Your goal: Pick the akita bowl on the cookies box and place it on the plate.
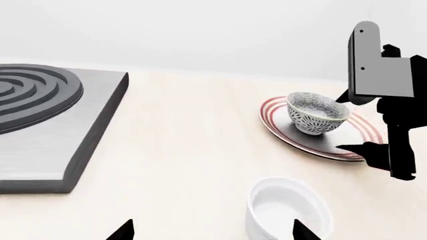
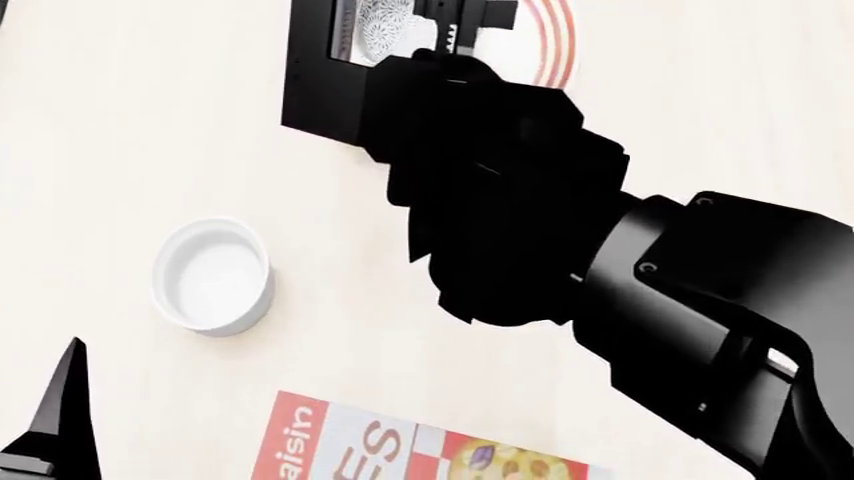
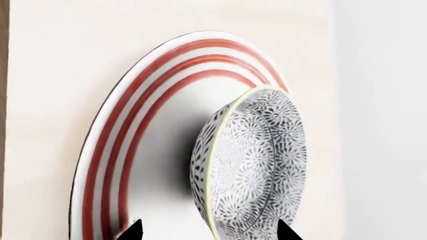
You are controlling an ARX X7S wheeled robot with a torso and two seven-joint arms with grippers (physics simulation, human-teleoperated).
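The speckled akita bowl stands upright on the red-ringed plate, and no bowl rests on the cookies box at the near edge of the head view. My right gripper is open at the bowl's side. In the right wrist view its tips stand wide apart, with the bowl and a bare part of the plate between them. My left gripper is open, low over the table, holding nothing. The head view shows only slivers of bowl and plate behind my right arm.
A plain white cup stands close to one left fingertip; the head view shows this cup left of my right arm. A grey stove block with ringed burner sits on the table beyond my left gripper.
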